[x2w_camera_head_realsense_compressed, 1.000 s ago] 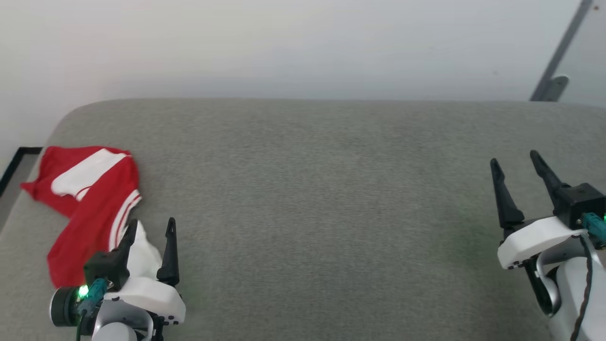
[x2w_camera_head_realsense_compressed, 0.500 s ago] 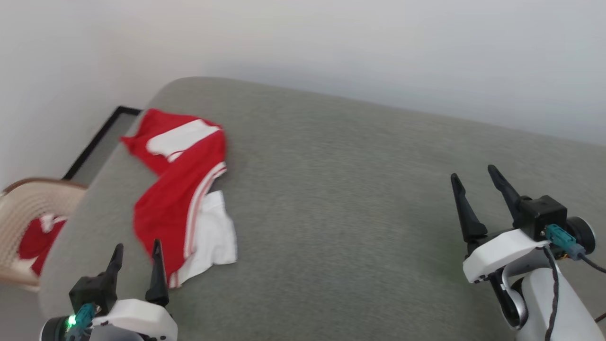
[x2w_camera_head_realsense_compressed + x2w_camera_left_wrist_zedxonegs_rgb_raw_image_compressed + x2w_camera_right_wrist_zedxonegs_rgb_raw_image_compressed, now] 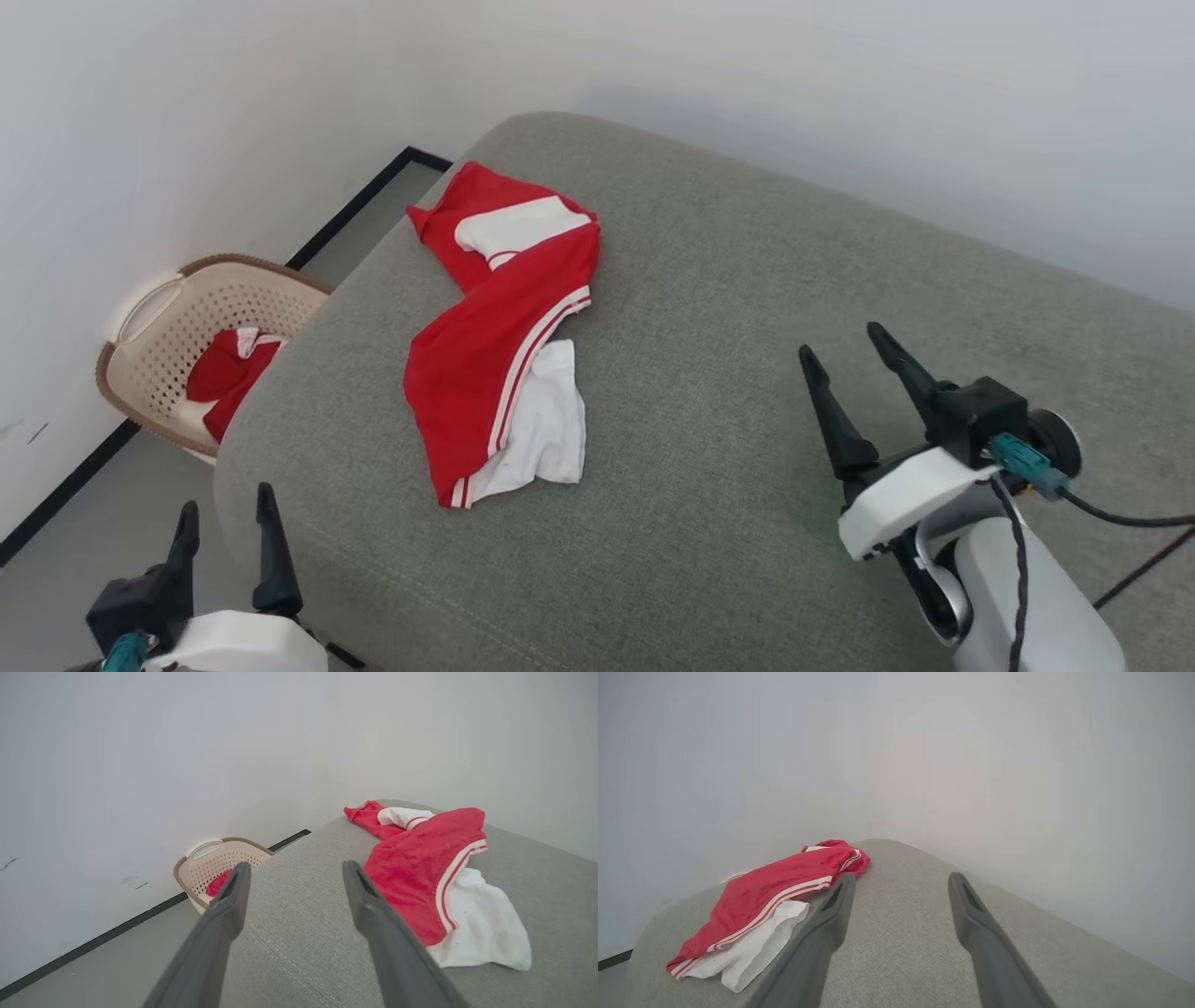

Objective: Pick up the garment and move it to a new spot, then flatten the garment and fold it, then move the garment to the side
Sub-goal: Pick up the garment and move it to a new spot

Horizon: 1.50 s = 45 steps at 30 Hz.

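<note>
One garment [image 3: 485,373] (crumpled) — one basket [image 3: 201,308]

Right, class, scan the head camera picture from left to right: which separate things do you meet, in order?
Beige laundry basket → red and white shirt → right end effector → black cable.

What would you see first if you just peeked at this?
The bright red and white shirt pops out first, lying crumpled near the left end of the grey cushion. Beside it on the floor, a beige basket holds more red cloth. The left pincer and right pincer are open, holding nothing.
</note>
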{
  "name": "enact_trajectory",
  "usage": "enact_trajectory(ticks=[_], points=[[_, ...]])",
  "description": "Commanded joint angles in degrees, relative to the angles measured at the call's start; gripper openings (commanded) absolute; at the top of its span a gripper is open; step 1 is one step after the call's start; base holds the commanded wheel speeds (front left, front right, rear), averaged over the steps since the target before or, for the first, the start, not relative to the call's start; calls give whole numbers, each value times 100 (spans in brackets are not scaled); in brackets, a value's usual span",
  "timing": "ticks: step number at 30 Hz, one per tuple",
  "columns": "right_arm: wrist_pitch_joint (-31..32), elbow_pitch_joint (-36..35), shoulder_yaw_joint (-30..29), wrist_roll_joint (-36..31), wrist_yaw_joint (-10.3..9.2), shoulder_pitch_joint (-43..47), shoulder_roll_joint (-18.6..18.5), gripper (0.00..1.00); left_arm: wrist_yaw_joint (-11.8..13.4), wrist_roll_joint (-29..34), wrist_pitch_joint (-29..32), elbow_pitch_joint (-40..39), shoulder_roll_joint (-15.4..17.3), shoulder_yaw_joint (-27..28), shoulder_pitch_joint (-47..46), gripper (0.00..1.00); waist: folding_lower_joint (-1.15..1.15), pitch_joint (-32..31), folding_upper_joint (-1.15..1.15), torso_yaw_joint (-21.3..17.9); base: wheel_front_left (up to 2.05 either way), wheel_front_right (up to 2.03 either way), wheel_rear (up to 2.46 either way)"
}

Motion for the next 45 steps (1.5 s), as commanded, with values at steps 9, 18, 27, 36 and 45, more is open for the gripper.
enact_trajectory(ticks=[9,18,27,36,45], points=[[-28,154,320,190,0,-251,23,100,283,-376,-31,-322,-14,-188,255,100,0,101,0,55,0,0,0],[-28,19,-10,178,0,68,-71,100,-219,224,-31,209,106,-750,-407,100,0,118,0,-44,0,0,0],[-28,-182,-99,51,0,-57,-106,100,-459,-28,250,1964,821,-1668,-2337,100,0,799,0,-863,0,0,0],[-28,-326,-82,2,0,-394,-173,100,-448,-2027,2053,2836,1850,-3360,-3674,100,0,1644,0,-1685,0,0,0],[-28,-540,16,-45,0,-775,-123,100,-450,-3809,3508,3008,3010,-4172,-4309,100,0,2288,0,-2345,0,0,0]])
